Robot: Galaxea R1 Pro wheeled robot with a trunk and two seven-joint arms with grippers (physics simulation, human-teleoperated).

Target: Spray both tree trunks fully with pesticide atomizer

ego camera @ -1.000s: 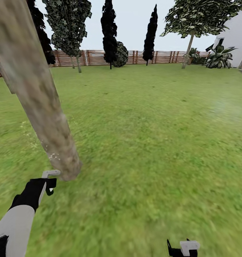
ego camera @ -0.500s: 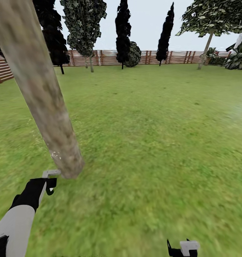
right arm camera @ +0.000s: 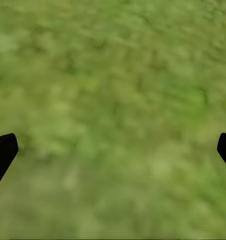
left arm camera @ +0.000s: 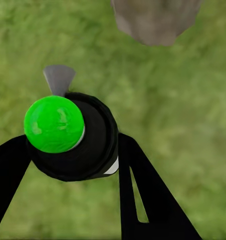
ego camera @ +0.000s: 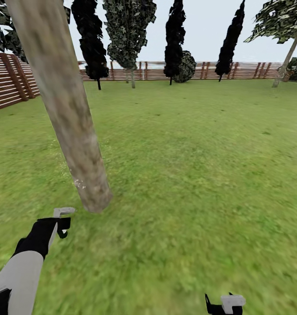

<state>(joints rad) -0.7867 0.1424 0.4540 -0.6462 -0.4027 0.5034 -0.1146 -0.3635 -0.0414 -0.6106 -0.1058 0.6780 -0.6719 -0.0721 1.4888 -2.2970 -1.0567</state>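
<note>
The pesticide atomizer (left arm camera: 73,137) is gripped by the left claw (left arm camera: 68,165) near the tree trunk (ego camera: 71,118); the right claw (right arm camera: 113,150) is held wide open over grass (right arm camera: 113,75).

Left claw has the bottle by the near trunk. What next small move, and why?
Probably raise the left claw holding the black green-capped atomizer and spray higher: white specks show only low on the mottled grey-brown trunk.
</note>
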